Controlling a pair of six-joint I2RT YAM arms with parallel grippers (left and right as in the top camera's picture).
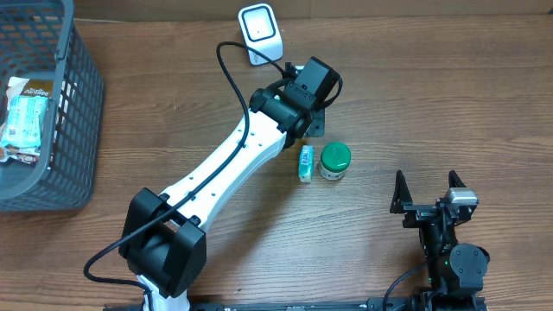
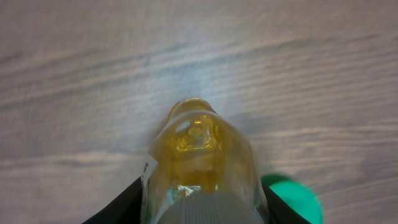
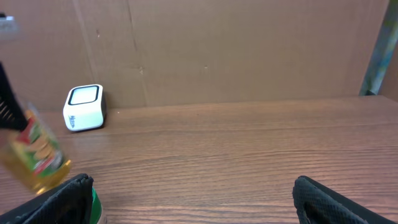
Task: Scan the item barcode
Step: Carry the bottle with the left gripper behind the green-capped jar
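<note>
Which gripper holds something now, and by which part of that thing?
The left gripper holds a bottle of yellow liquid by its upper part, near the grey cap. The right gripper is open and holds nothing.

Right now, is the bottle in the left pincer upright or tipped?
Tipped: the bottle leans clearly off vertical in the right wrist view, clamped in the left pincer.

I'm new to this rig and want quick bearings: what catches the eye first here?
The white left arm stretches diagonally across the table, its jaws closed on a yellow bottle held near the white scanner at the far edge. A dark mesh basket with packets sits at the left, and a green-lidded jar stands mid-table.
</note>
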